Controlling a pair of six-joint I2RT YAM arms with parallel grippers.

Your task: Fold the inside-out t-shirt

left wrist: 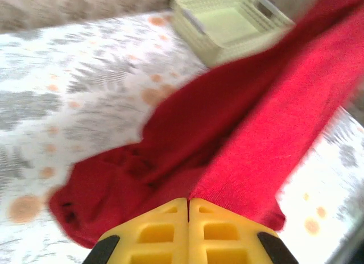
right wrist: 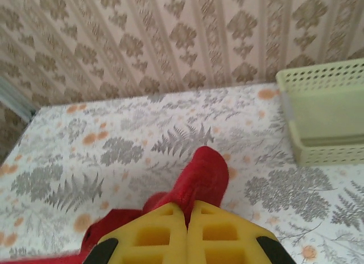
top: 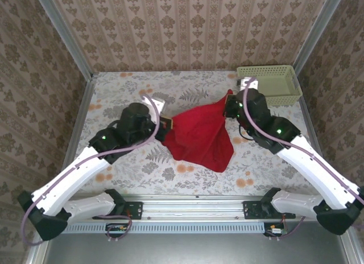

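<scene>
The inside-out t-shirt (top: 200, 133) is plain red cloth, held up off the table between both arms and sagging toward the near side. My left gripper (top: 166, 123) is shut on its left edge; in the left wrist view the yellow jaws (left wrist: 188, 202) pinch the red cloth (left wrist: 256, 122), which stretches away toward the basket. My right gripper (top: 231, 104) is shut on the shirt's far right corner; in the right wrist view a bunched red fold (right wrist: 202, 176) sticks out from between the closed jaws (right wrist: 187, 206).
A pale green plastic basket (top: 273, 85) stands at the back right corner of the flower-patterned table (top: 125, 87), close behind my right arm. Patterned walls enclose the table on three sides. The metal rail with both arm bases (top: 196, 207) runs along the near edge.
</scene>
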